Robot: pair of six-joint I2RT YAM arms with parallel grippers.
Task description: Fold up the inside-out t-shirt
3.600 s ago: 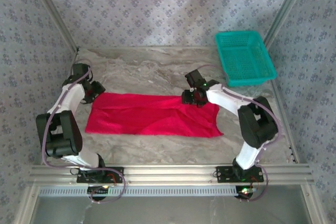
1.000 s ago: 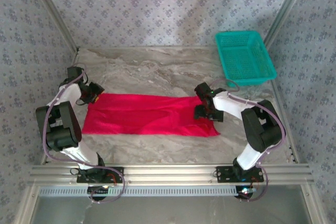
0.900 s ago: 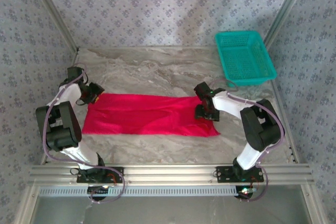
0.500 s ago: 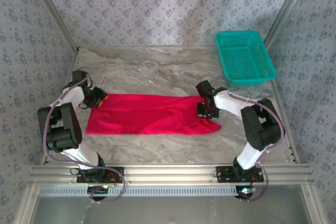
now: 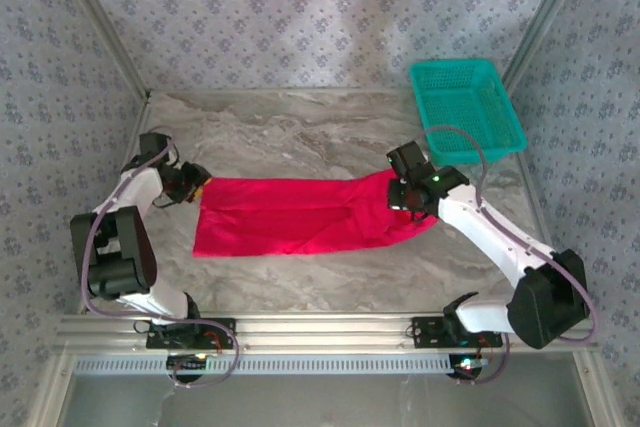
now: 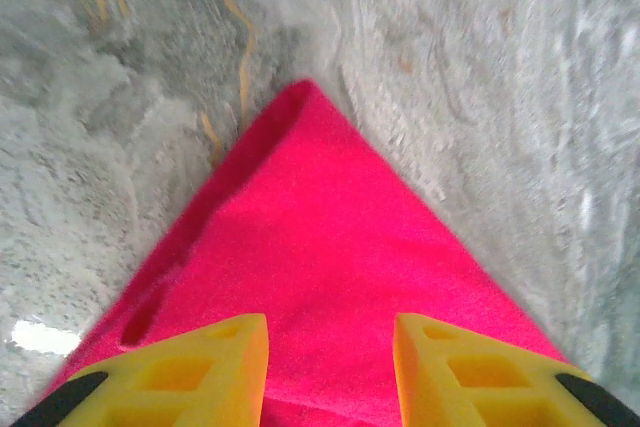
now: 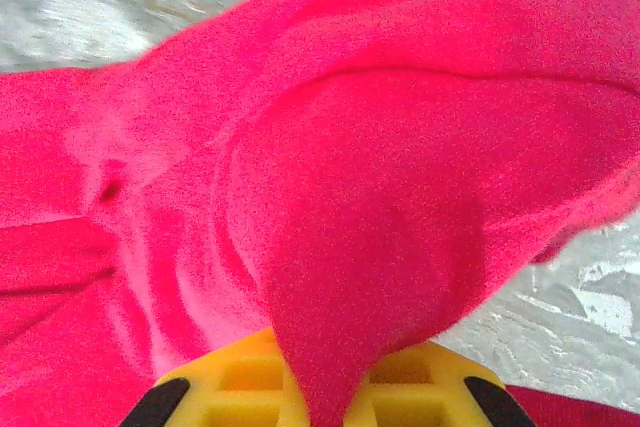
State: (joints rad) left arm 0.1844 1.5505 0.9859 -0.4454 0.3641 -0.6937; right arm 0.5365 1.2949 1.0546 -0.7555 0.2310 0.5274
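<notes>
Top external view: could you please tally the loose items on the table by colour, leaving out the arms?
Red: 1, the red t-shirt
Teal: 1, the teal mesh basket
Total: 2

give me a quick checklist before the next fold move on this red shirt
1. Right fingers shut on the shirt's end: ok.
2. Left fingers gripping the other corner: not ok; they straddle it with a gap.
3. Shirt lying flat: not ok; the right end is lifted and bunched.
4. Shirt inside the table's edges: ok.
5. Basket apart from the shirt: ok.
</notes>
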